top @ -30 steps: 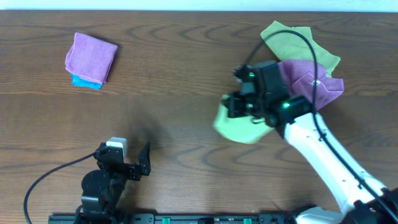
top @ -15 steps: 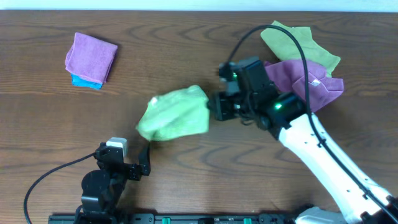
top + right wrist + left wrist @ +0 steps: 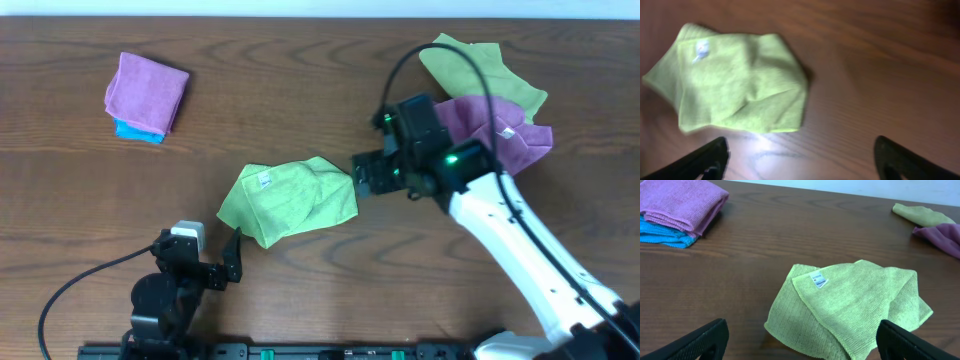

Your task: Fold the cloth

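Soft even light; right wrist view motion-blurred.

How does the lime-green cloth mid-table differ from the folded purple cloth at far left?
The lime-green cloth lies rumpled on the table; the folded purple cloth sits neatly on a blue cloth. The lime-green cloth shows a white tag; the purple one shows none. Neither is held.

Dark wood-grain table [image 3: 300,100] carries a rumpled lime-green microfibre cloth [image 3: 288,200] at centre. Folded blue cloth [image 3: 138,131] lies far left. Dull green cloth [image 3: 480,72] and loose purple cloth [image 3: 520,140] overlap far right.
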{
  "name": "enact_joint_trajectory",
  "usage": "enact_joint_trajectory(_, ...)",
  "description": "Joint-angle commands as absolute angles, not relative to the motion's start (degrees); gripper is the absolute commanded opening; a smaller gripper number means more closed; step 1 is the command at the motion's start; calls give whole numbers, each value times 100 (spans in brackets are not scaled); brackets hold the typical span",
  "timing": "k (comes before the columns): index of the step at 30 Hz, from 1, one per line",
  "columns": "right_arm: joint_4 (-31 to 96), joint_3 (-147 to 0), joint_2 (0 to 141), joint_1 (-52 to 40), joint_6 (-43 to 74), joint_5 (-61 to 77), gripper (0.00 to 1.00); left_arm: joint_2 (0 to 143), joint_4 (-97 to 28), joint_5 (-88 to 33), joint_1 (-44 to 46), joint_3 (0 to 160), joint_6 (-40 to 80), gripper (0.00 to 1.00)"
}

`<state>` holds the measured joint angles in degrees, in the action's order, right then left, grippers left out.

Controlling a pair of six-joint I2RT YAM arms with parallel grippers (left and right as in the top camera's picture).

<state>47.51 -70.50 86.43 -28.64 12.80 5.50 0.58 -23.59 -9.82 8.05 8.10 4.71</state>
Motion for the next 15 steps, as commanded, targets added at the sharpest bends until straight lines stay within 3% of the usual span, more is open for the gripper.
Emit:
enact_joint_trajectory(1, 4613, -7032, 8995, -3223, 370, 856, 85, 25, -2368, -899, 827, 692, 534, 95)
enact_joint_trajectory(15, 3533, -7032, 10617, -3496, -12, 860, 79, 25, -2370, -899, 827, 692, 534, 96)
